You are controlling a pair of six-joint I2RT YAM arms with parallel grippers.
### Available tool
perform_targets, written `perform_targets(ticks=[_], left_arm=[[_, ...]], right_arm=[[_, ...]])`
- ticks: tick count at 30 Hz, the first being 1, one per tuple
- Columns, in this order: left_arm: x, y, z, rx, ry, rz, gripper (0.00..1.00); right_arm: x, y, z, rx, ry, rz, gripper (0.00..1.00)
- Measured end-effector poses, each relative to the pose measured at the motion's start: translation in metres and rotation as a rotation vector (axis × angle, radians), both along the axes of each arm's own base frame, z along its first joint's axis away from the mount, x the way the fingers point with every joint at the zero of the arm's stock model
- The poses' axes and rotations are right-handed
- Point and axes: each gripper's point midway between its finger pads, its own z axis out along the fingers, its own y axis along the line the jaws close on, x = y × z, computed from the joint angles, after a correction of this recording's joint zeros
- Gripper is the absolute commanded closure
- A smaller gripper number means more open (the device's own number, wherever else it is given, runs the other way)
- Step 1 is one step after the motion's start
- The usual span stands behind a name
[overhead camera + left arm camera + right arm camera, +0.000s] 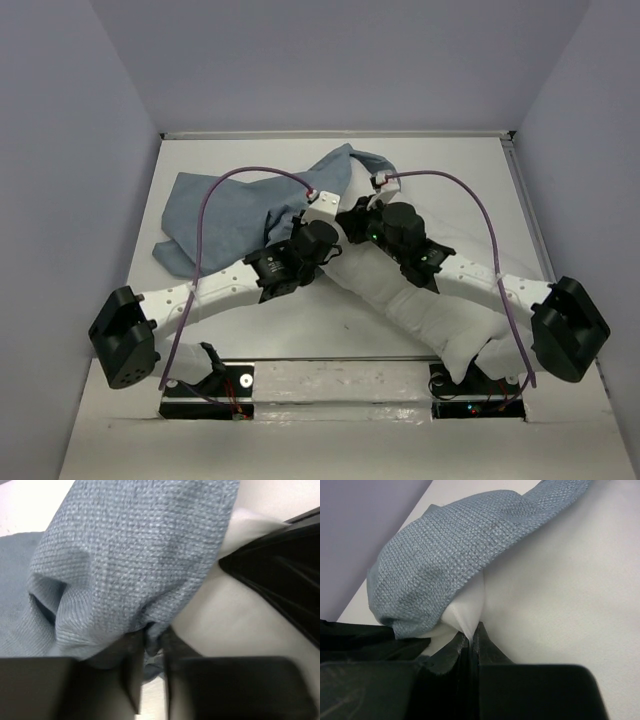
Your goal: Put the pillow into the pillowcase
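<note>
The white pillow (pixel 420 310) lies as a long roll from the near right up toward the table's middle. The blue-grey pillowcase (pixel 235 210) is spread at the far left, one edge lifted toward the middle (pixel 345 165). My left gripper (pixel 318 225) is shut on a fold of the pillowcase (pixel 135 555), next to the pillow (pixel 235 625). My right gripper (pixel 352 215) is shut on a pinch of the pillow's white cloth (pixel 465 615) at its far end, and the pillowcase (pixel 450 550) drapes just above it.
Both wrists meet close together over the table's middle, arms crossing inward. Purple cables (pixel 215 210) loop above each arm. Grey walls (pixel 60 200) enclose the white table (pixel 450 190) on three sides.
</note>
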Motion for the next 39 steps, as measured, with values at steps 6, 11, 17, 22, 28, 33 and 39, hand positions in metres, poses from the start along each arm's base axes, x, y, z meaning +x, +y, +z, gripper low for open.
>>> perform_targets(ticks=[6, 11, 17, 22, 28, 33, 39], left_arm=[[-0.004, -0.011, 0.016, -0.062, -0.020, -0.045, 1.00], [-0.027, -0.028, 0.050, -0.255, -0.002, -0.187, 1.00], [-0.039, -0.026, 0.044, -0.323, 0.048, -0.229, 0.99], [-0.050, -0.010, 0.026, -0.348, 0.077, -0.201, 0.47], [-0.082, -0.029, 0.056, -0.506, 0.077, -0.326, 0.40], [-0.073, -0.022, 0.072, -0.509, 0.035, -0.273, 0.39], [-0.044, -0.032, 0.073, -0.384, -0.004, -0.205, 0.39]], right_arm=[[-0.002, 0.002, 0.003, 0.023, -0.009, 0.040, 1.00], [0.000, 0.016, 0.013, 0.089, -0.035, 0.097, 1.00], [0.007, 0.046, 0.013, 0.127, -0.008, 0.178, 1.00], [0.005, 0.050, -0.002, 0.116, 0.041, 0.186, 1.00], [0.021, 0.034, -0.009, 0.099, 0.042, 0.107, 1.00], [0.017, 0.025, -0.014, 0.089, 0.045, 0.093, 1.00], [0.010, 0.019, -0.011, 0.092, 0.036, 0.094, 1.00]])
